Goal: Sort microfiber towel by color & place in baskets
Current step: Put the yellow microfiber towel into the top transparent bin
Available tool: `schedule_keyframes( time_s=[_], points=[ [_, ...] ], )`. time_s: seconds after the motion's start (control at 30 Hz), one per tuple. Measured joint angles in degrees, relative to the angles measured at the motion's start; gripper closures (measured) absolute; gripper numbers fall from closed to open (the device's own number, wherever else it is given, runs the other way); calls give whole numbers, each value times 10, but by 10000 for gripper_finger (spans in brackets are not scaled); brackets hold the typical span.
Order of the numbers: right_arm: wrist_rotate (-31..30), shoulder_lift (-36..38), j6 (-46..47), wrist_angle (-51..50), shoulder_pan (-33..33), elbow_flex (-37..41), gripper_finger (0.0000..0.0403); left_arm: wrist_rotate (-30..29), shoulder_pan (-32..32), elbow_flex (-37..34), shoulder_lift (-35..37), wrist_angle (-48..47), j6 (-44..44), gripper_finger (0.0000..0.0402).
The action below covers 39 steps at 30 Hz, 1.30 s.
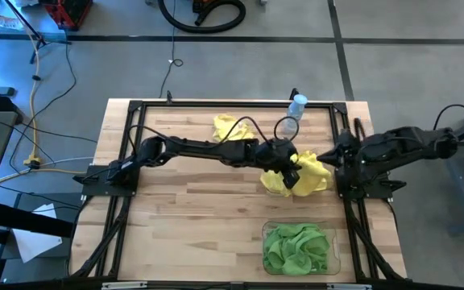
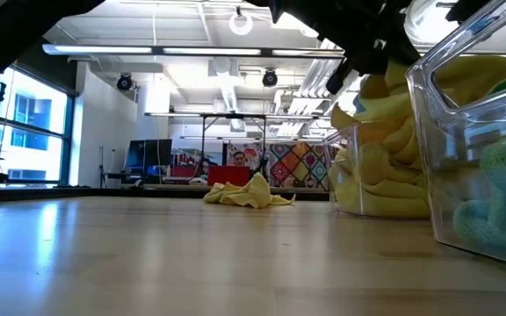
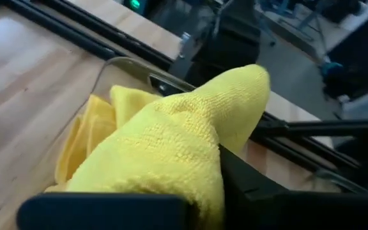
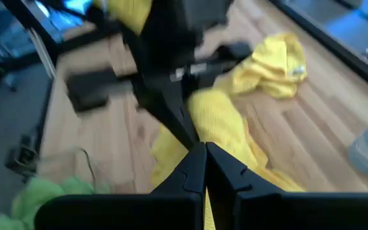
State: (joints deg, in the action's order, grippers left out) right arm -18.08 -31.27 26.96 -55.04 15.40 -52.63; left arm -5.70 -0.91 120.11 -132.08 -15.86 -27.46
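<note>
Yellow microfiber towel (image 3: 171, 147), nubby and rumpled, pinched in left end effector (image 1: 290, 175) above table; right end effector (image 4: 204, 167) closed, empty.

Towel (image 3: 171, 147) – nubby cloth; table (image 1: 184, 217) – smooth planked wood.

Bright yellow cloths (image 1: 298, 176) fill one clear bin (image 2: 351, 167); green cloths (image 1: 297, 248) fill the other clear bin (image 1: 336, 258); one yellow cloth (image 1: 229, 126) lies on the pale wood surface (image 1: 192, 217); black frame (image 1: 131, 145); blue-capped clear bottle (image 1: 297, 105).
</note>
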Motion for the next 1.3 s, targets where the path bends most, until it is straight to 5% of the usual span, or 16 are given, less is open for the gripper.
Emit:
schedule_keyframes(
  time_s=[0.2,0.43,0.67,0.83,1.0,1.3],
  points=[
    [23,-34,2,1,0,31,401,70,15,0,12,-4,7,319],
    [25,-61,6,13,0,36,401,77,30,0,23,-10,35,249],
    [-12,-80,6,52,0,36,401,114,52,0,76,-66,46,234],
    [-58,-137,23,60,-6,36,401,59,36,0,137,-167,122,234],
    [-29,-233,51,61,-55,36,402,-20,10,-7,187,-253,185,234],
    [112,-397,103,68,-128,36,402,-24,5,-247,349,-191,173,234]
  ],
)
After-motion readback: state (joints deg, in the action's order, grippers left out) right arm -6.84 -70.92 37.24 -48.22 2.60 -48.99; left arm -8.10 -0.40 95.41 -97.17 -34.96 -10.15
